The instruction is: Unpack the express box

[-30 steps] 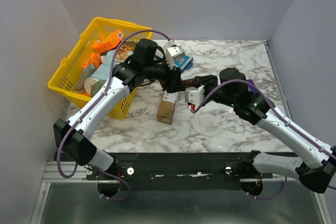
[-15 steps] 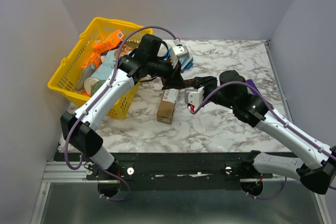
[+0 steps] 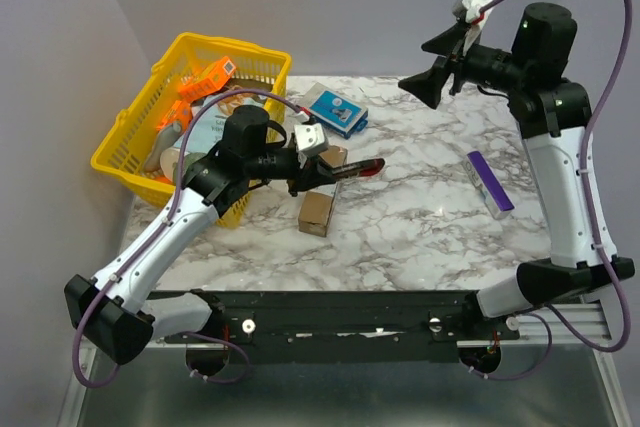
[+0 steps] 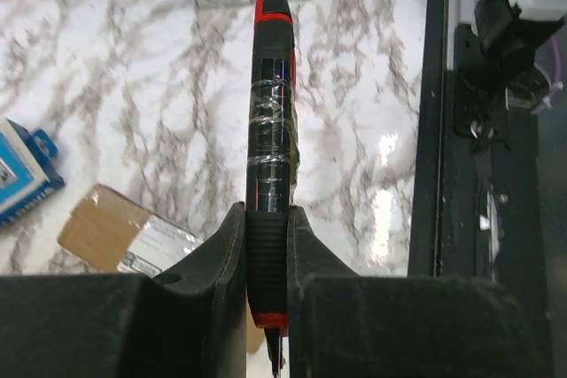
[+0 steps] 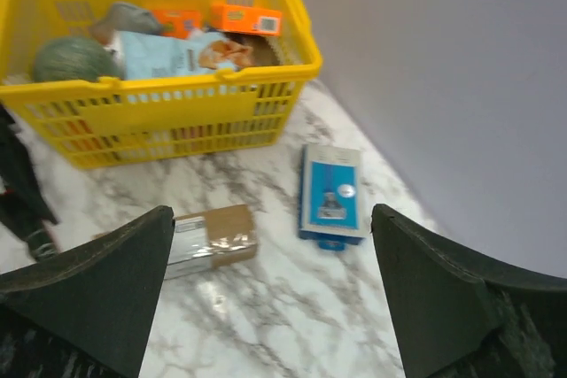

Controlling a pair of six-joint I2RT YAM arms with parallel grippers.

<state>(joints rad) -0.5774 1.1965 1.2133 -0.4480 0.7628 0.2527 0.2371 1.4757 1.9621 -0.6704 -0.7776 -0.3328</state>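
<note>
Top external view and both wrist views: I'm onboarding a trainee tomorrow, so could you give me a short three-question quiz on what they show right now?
1. True or false: the right end effector is open and holds nothing.
2. The left end effector is shut on: A) scissors B) a red-and-black cutter C) a marker pen.
3. Short answer: which flat item lies to the right of the express box, nearer the right arm's base?

Key: 1 true; 2 B; 3 the purple bar.
</note>
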